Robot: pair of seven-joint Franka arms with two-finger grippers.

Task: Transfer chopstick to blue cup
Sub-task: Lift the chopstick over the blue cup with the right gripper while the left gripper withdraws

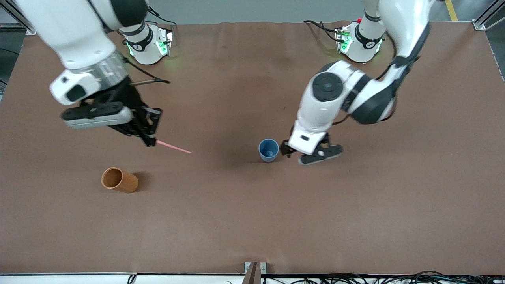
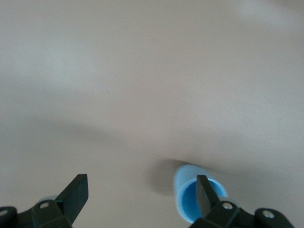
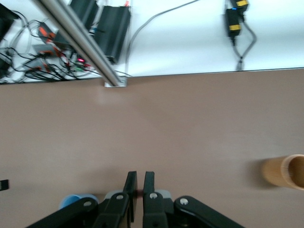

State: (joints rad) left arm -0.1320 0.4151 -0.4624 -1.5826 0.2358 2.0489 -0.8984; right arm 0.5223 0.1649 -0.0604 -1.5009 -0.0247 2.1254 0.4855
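Orange cup (image 1: 119, 180) stands well apart from blue cup (image 1: 268, 150).

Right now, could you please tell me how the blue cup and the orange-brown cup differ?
The blue cup is smaller and tapered; the orange-brown cup is larger and cylindrical. The blue cup stands toward the left arm's end of the table, farther from the front camera; the orange-brown cup sits nearer, toward the right arm's end. Both show open mouths with nothing visible inside.

Two cups, blue cup (image 1: 268, 150) and orange cup (image 1: 119, 180); one chopstick (image 1: 173, 147).
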